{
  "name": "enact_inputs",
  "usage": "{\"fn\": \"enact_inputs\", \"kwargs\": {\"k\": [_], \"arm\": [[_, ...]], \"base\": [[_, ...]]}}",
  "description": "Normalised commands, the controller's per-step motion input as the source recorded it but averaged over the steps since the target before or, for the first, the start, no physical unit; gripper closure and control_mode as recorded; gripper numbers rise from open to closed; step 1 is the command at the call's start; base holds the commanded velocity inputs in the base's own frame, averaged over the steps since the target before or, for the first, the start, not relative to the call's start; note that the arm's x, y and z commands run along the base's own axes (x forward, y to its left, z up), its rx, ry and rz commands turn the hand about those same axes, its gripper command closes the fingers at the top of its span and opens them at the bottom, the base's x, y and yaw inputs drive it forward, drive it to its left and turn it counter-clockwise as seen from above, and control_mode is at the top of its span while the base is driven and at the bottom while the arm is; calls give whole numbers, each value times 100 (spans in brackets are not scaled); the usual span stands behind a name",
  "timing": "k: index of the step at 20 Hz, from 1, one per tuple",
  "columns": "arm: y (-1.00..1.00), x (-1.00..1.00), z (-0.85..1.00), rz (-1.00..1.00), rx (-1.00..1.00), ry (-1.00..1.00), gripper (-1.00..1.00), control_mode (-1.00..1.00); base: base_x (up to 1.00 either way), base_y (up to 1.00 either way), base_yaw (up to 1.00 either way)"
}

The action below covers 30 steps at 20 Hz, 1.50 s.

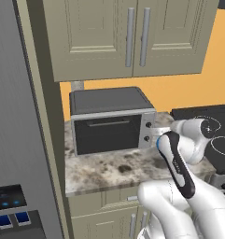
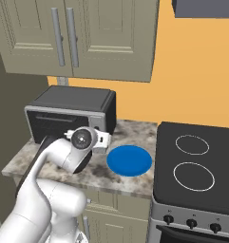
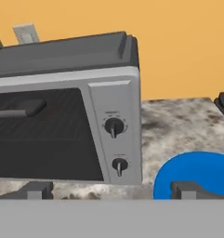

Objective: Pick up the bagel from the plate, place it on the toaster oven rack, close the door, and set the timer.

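**Timer step in hand, jaws wide and empty before the knobs**

With the door (image 3: 43, 135) standing upright and closed against the toaster oven (image 1: 111, 121), the work is looking to be on its last step, setting the timer. The bagel is not showing on the plate (image 2: 129, 160), whose blue face is lying bare just right of the toaster oven; judging from that, it is probably sitting inside, though the dark door is hiding the rack, so I cannot tell for sure.

In the hand view, two knobs are sitting on the toaster oven's right-hand panel: the upper knob (image 3: 114, 126) and, directly below it, the lower knob (image 3: 119, 165). Which of them is the timer I cannot read. The next move is calling for a forward reach to the panel, centring on one knob, a close around it and a twist.

The gripper (image 3: 111, 190) is holding nothing, its jaws standing spread wide, one tip below the door, the other over the plate's edge. The arm is bending across in front of the toaster oven's right end, above the surface (image 1: 109, 168), the hand pointing level at the panel, near it but not touching.
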Motion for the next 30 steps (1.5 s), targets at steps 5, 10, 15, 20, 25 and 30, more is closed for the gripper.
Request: {"fn": "enact_inputs", "kwargs": {"k": [5, 10, 15, 20, 25, 30], "arm": [[11, 21, -19, 4, -8, 0, -100, -100], [17, 37, -25, 2, -9, 4, -100, -100], [10, 31, -26, 3, -7, 2, -100, -100], [6, 25, -27, 3, -6, 0, -100, -100], [1, 18, -23, 2, -4, 0, -100, -100], [0, 5, -17, 1, -2, 0, -100, -100]], "base": [[0, 0, 0], [0, 0, 0], [0, 0, 0], [0, 0, 0], [0, 0, 0], [0, 0, 0]]}}
